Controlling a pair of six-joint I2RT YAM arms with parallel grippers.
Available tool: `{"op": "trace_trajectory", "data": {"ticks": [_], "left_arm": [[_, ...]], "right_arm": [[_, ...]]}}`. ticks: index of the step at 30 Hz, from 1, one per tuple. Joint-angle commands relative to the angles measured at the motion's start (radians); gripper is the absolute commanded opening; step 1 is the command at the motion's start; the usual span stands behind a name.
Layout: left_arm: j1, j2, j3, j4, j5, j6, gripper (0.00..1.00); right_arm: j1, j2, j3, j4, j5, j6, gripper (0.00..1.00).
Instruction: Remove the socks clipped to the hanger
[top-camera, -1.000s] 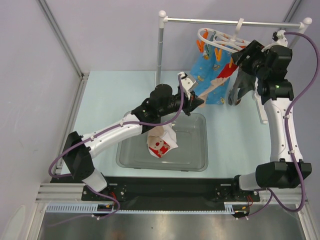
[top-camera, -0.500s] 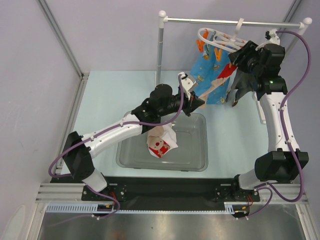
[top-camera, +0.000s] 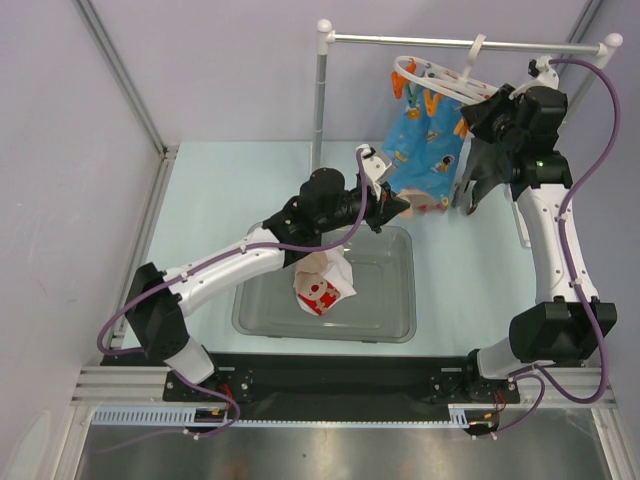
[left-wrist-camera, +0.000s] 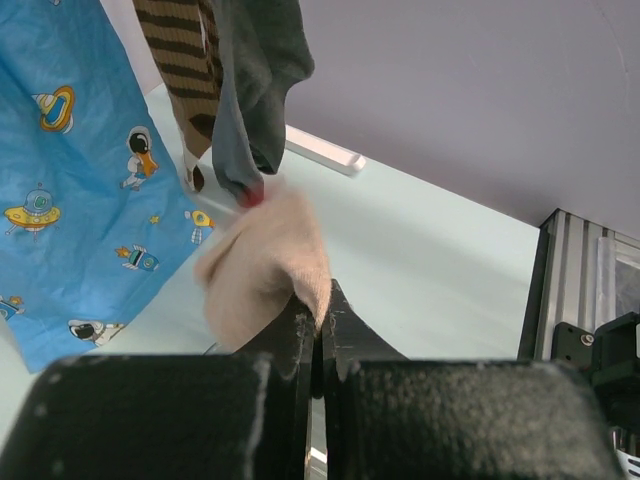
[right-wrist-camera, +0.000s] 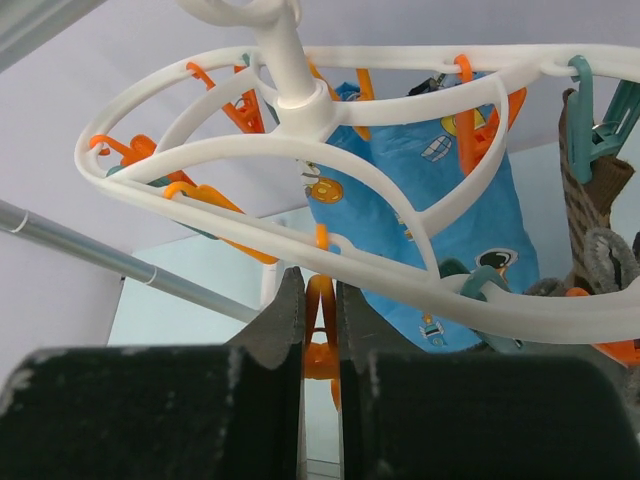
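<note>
While the left jaws are closed on the beige sock (left-wrist-camera: 262, 262), the right jaws are shut around an orange peg (right-wrist-camera: 320, 305) under the hanger (right-wrist-camera: 300, 105) on the rail (top-camera: 380, 40). The beige sock lies directly ahead of the left jaws, swinging loose by the bottom of the blue sock; its top is free of the ring. The right arm is nearer the pegs. The knit is soft and limp, the ring rigid white plastic. The blue sock (left-wrist-camera: 70, 180), striped sock (left-wrist-camera: 180, 50) and grey sock (left-wrist-camera: 255, 80) hang vertically over the bench (top-camera: 220, 190); a white-and-red sock (top-camera: 322, 292) lies in the tray (top-camera: 390, 300).

Left hand (top-camera: 402, 204) is right beside the bright blue cartoon-print sock (top-camera: 425, 150); grey plastic tub (top-camera: 398, 330) sits below and in front of it.
</note>
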Motion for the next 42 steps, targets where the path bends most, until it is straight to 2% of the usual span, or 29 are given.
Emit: {"op": "trace_trajectory", "data": {"ticks": [1,4,6,7,10,12,13,15,16,17,18,19,20,22,23,24,28,30,33,34,39,41,42], "left_arm": [[0.002,-0.033,-0.009,0.021,-0.006,-0.010,0.00],[0.007,-0.065,-0.061,0.009,-0.037,-0.016,0.00],[0.010,-0.103,-0.092,-0.021,-0.057,-0.021,0.00],[0.008,-0.122,-0.101,-0.070,-0.080,-0.021,0.00],[0.011,-0.200,-0.139,-0.205,-0.167,-0.020,0.00],[0.019,-0.265,-0.164,-0.281,-0.206,-0.030,0.00],[0.023,-0.287,-0.171,-0.346,-0.232,-0.048,0.00],[0.034,-0.344,-0.205,-0.400,-0.244,-0.059,0.00],[0.039,-0.356,-0.217,-0.451,-0.273,-0.073,0.01],[0.045,-0.363,-0.233,-0.477,-0.280,-0.081,0.04],[0.060,-0.364,-0.242,-0.518,-0.280,-0.085,0.07],[0.068,-0.363,-0.253,-0.531,-0.278,-0.095,0.09],[0.075,-0.361,-0.285,-0.539,-0.275,-0.099,0.16],[0.094,-0.356,-0.316,-0.554,-0.272,-0.122,0.28],[0.097,-0.355,-0.335,-0.557,-0.266,-0.133,0.49],[0.103,-0.356,-0.343,-0.557,-0.264,-0.141,0.62],[0.102,-0.392,-0.345,-0.563,-0.280,-0.150,0.96],[0.103,-0.413,-0.340,-0.563,-0.278,-0.141,1.00],[0.102,-0.464,-0.337,-0.549,-0.266,-0.122,1.00],[0.102,-0.477,-0.339,-0.543,-0.257,-0.118,0.99],[0.102,-0.563,-0.349,-0.514,-0.189,-0.098,1.00],[0.103,-0.588,-0.383,-0.493,-0.155,-0.081,1.00],[0.103,-0.614,-0.397,-0.479,-0.149,-0.075,1.00]], "right_arm": [[0.005,-0.019,0.022,0.029,0.007,-0.020,0.00],[0.005,-0.037,0.011,0.026,0.007,-0.024,0.02],[0.004,-0.043,0.007,0.022,0.005,-0.024,0.09],[0.002,-0.045,0.008,0.011,0.005,-0.029,0.24],[-0.007,-0.056,0.004,-0.014,-0.013,-0.034,0.45],[-0.019,-0.077,-0.006,-0.029,-0.021,-0.038,0.52],[-0.026,-0.089,-0.027,-0.041,-0.033,-0.038,0.59],[-0.036,-0.130,-0.050,-0.058,-0.050,-0.040,0.66],[-0.038,-0.144,-0.073,-0.089,-0.053,-0.041,0.74],[-0.038,-0.163,-0.085,-0.107,-0.050,-0.041,0.80],[-0.036,-0.198,-0.105,-0.122,-0.067,-0.043,0.90],[-0.035,-0.221,-0.151,-0.150,-0.079,-0.046,0.95],[-0.033,-0.241,-0.180,-0.167,-0.091,-0.053,0.98],[-0.024,-0.312,-0.234,-0.221,-0.086,-0.063,1.00],[-0.023,-0.335,-0.298,-0.228,-0.079,-0.064,1.00],[-0.018,-0.362,-0.326,-0.232,-0.072,-0.067,1.00],[-0.021,-0.441,-0.418,-0.227,-0.026,-0.090,1.00],[-0.023,-0.447,-0.462,-0.196,0.034,-0.099,1.00],[-0.032,-0.444,-0.562,-0.053,0.095,-0.110,0.99],[-0.036,-0.439,-0.593,0.044,0.106,-0.116,0.99],[-0.062,-0.352,-0.668,0.260,0.240,-0.193,0.97],[-0.100,-0.315,-0.688,0.372,0.211,-0.213,0.95],[-0.117,-0.269,-0.693,0.409,0.135,-0.227,0.95]]}}
